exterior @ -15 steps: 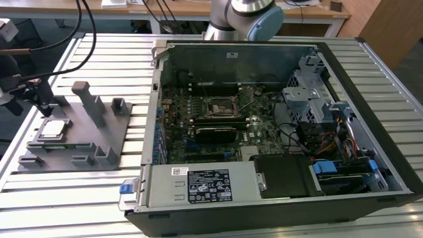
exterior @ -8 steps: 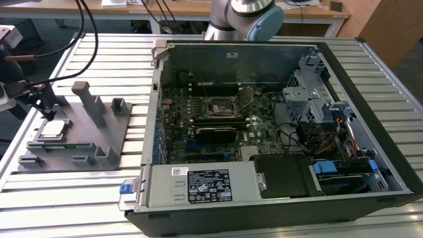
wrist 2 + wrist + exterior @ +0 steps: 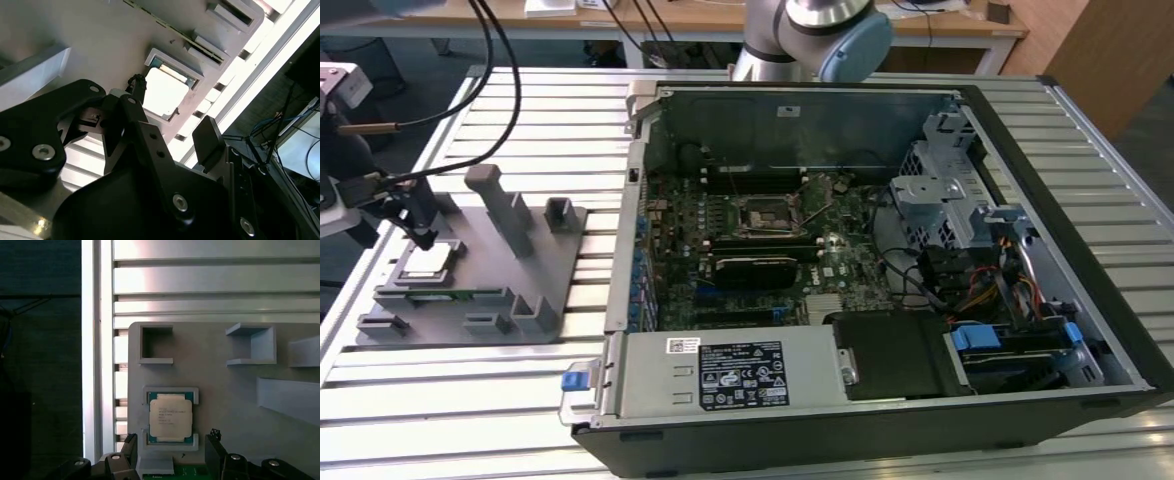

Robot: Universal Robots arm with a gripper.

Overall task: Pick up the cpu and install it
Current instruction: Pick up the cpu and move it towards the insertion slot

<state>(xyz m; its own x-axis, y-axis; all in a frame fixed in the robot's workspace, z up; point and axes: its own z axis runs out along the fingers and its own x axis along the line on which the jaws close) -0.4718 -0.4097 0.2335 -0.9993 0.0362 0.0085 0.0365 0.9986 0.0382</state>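
Note:
The cpu (image 3: 430, 260) is a small square chip with a pale metal top. It lies flat in a framed pocket of the grey fixture (image 3: 520, 285) at the exterior view's left. My gripper (image 3: 411, 222) hangs just above it, open, holding nothing. In the first wrist view the cpu (image 3: 170, 417) lies between the two black fingertips (image 3: 215, 440), a gap on each side. The second wrist view shows the cpu (image 3: 162, 90) in its pocket just beyond the gripper (image 3: 172, 107). The black square socket (image 3: 765, 213) sits on the motherboard inside the open computer case (image 3: 640, 200).
The grey fixture (image 3: 225, 390) carries upright posts (image 3: 500, 205) and several small pockets close to my gripper. The case holds a drive cage (image 3: 947, 190), cables and a power supply (image 3: 720, 370). The slatted metal table (image 3: 467, 400) ends just beyond the fixture.

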